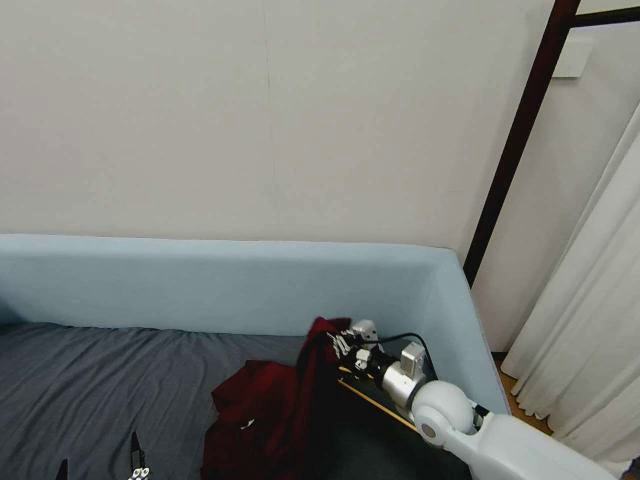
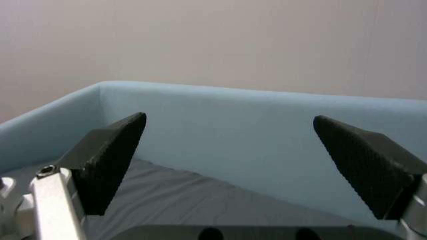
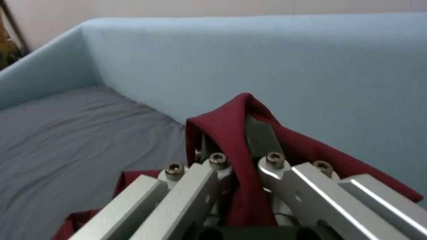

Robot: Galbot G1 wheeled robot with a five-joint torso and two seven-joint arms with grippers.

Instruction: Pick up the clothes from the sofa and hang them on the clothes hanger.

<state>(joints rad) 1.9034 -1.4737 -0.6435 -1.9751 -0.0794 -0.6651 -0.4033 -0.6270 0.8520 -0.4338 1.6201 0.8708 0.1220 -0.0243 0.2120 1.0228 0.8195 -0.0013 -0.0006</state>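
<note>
Right gripper clamped shut on a raised fold of the dark red fabric garment. The rest is draped on the grey seat of the light-blue padded sofa, near its right end. Left gripper spread wide, holding nothing, raised over the seat.

red garment: lower part cut by bottom edge | right gripper: fingers' tips hidden in its fold
</note>
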